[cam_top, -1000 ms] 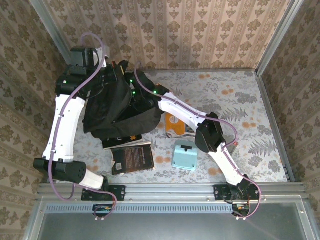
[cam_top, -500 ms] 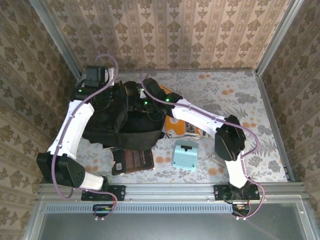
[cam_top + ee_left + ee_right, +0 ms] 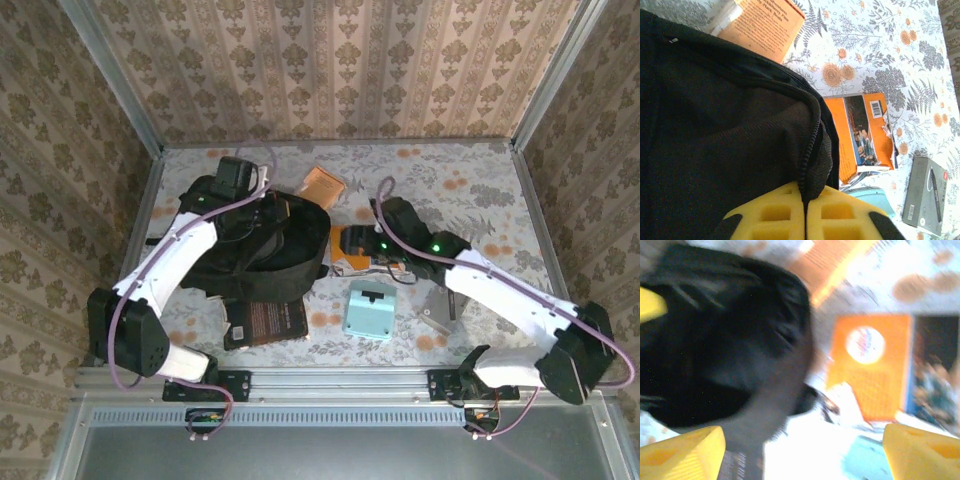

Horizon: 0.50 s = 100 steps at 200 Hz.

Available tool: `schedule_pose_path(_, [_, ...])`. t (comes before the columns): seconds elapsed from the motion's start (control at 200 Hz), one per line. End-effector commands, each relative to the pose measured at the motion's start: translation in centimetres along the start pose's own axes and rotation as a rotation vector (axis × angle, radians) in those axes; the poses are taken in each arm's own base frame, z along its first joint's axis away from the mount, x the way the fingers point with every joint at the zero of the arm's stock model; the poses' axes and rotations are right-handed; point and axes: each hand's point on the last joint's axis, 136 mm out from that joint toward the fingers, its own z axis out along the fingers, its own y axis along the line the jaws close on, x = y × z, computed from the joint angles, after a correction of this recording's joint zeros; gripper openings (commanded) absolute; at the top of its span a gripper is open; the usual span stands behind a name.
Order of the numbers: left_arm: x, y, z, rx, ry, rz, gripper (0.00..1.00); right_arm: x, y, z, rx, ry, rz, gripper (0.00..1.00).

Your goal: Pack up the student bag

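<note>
Large black soft fabric student bag (image 3: 250, 262) lies left of centre on floral-patterned bench (image 3: 480, 190), its near edge overlapping a dark-covered book (image 3: 266, 322). Left pincer (image 3: 272, 208) sits on the bag's far top; in the left wrist view its yellow pads (image 3: 775, 212) are pressed almost together, pinching the bag's zip edge (image 3: 812, 150). Right pincer (image 3: 368, 243) hangs just right of the bag above an orange-covered magazine (image 3: 352, 252); the right wrist view is blurred, but the yellow fingers (image 3: 685, 450) are spread wide with nothing gripped. Small orange paperback (image 3: 321, 186) lies far of the bag, a light-blue flat box (image 3: 368, 310) near-centre, and a grey pen box (image 3: 440, 305) to its right.
</note>
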Motion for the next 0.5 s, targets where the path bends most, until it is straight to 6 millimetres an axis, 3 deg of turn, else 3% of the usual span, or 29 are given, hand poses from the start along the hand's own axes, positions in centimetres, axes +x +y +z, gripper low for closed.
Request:
schedule_pose_path(0.0, [1.1,-0.1,0.4,-0.005,0.038,-0.002,0.30,5.0,-4.1,0.0,0.083,0.106,0.062,0.83])
schedule_pose_path(0.085, [1.1,-1.6,-0.6,0.010,0.038,0.046,0.47,7.6,-6.6,0.0,0.124,0.150,0.109,0.83])
schedule_pose_path(0.27, [2.6,-7.5,-2.5,0.090,0.079,0.173,0.62,10.8,-8.9,0.6,0.139,0.215,0.178,0.83])
schedule_pose_path(0.4, [6.0,-10.5,-1.5,0.183,0.166,0.171,0.68,12.0,-9.3,1.9,0.125,0.255,0.224,0.83])
schedule_pose_path(0.495, [8.5,-11.7,0.2,0.240,0.222,0.125,0.70,12.4,-9.8,2.9,0.137,0.272,0.237,0.83])
